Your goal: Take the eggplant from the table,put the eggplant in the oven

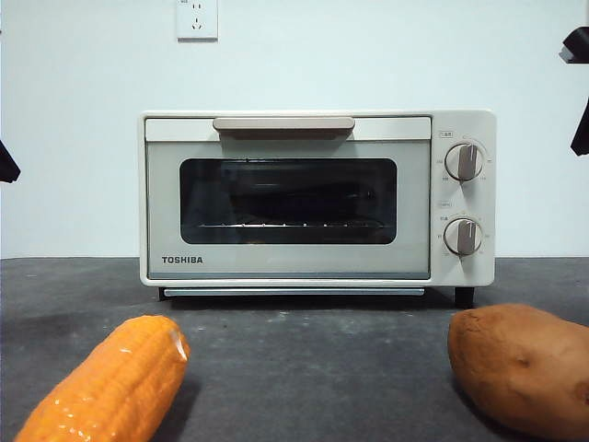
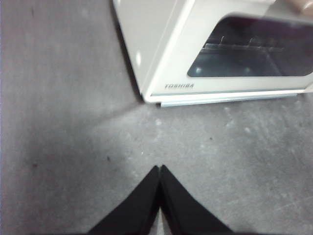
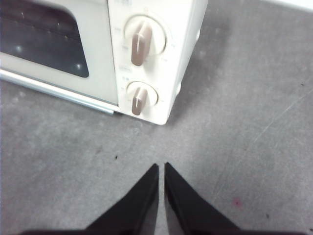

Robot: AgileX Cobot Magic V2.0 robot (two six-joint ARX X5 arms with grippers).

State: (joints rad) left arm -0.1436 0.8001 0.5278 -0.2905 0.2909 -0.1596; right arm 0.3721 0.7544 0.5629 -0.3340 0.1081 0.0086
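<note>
Eggplant (image 1: 304, 198) — a dark, glossy shape dimly seen behind the glass — lies on the rack inside the closed oven (image 1: 317, 267). Left end effector (image 2: 160, 169) and right end effector (image 3: 161, 166) hover over the worktop (image 1: 313, 368), jaws pressed together, empty.

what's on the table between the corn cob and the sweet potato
Nothing: in the front view, only bare table lies between the corn cob and the sweet potato. The oven stands behind that gap.

An orange corn cob (image 1: 106, 385) lies at the lower left of the frame, a brown sweet potato (image 1: 525, 366) at the lower right. A white wall socket (image 1: 197, 18) sits at the top, left of centre.
</note>
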